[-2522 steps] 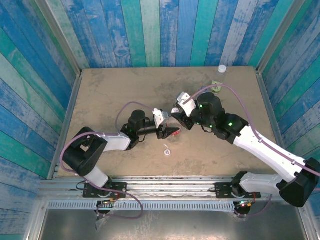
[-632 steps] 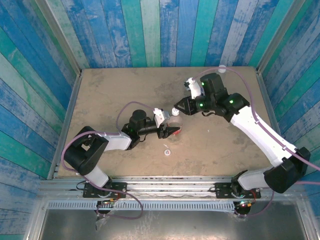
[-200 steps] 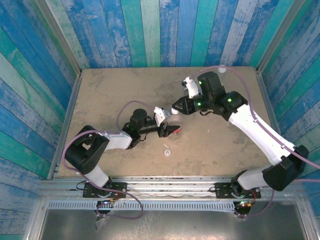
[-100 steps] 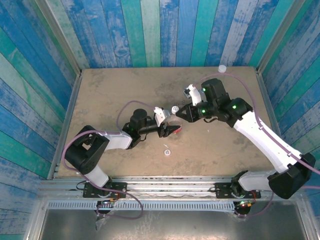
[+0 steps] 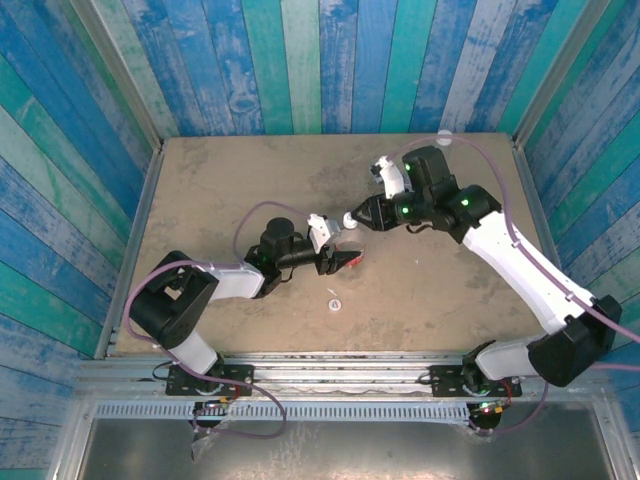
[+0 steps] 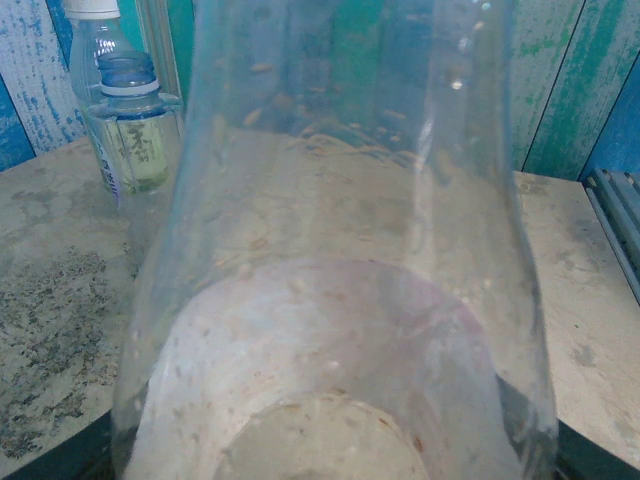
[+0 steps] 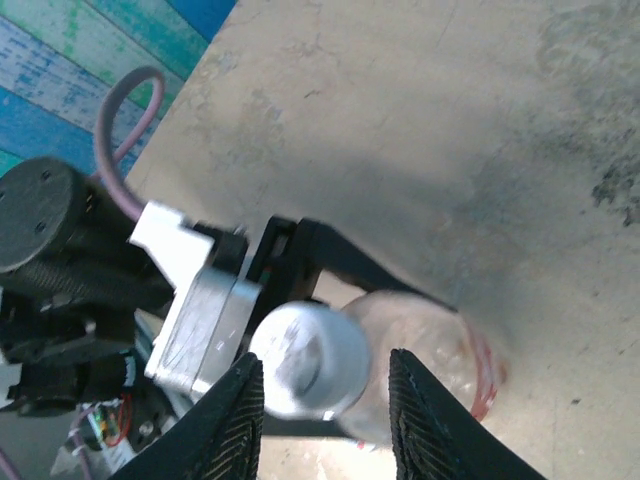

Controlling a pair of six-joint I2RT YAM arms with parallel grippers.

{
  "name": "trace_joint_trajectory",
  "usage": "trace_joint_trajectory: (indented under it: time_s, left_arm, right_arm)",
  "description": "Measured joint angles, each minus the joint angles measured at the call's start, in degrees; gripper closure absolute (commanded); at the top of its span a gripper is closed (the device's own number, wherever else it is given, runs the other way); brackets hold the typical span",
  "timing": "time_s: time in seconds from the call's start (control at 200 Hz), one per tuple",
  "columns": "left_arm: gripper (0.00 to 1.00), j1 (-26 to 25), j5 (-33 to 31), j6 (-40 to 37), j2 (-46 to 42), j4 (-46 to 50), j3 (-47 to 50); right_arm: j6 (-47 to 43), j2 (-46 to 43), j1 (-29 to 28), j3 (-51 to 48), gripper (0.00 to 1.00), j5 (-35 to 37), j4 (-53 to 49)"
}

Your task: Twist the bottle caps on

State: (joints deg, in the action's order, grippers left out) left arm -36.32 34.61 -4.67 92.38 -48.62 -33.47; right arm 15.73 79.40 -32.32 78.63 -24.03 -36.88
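Nearest the arm bases, a loose cap lies alone on the bench, apart from everything else, probably kept for a bottle not yet dealt with. Just beyond it the left jaws are clamped on the lower body of the red-labelled bottle, held neck-up over the middle of the bench. This grip looks meant to stop the bottle turning while its top is worked. A white cap sits on that neck. The right jaws reach over it from the far side, a finger on each side of the cap, set narrow. A sliver of gap shows on one side, so they seem to straddle it rather than pinch it, perhaps between twists. How tightly the cap sits cannot be told. Farther off, toward the far right corner, an open-necked bottle with a yellowish label stands beside a capped bottle.
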Motion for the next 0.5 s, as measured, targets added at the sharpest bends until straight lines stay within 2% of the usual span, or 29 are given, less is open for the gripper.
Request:
trace_joint_trajectory:
  time_s: [0.291, 0.501]
  left_arm:
    - [0.35, 0.0, 0.0, 0.2, 0.0, 0.0, 0.0]
    - [0.35, -0.2, 1.1, -1.1, 0.0, 0.1, 0.0]
  right_arm:
    - [-1.5, 2.9, 0.3, 1.5, 0.82, -3.5, 0.9]
    - [-0.6, -1.6, 0.0, -3.7, 0.82, -3.7, 3.6]
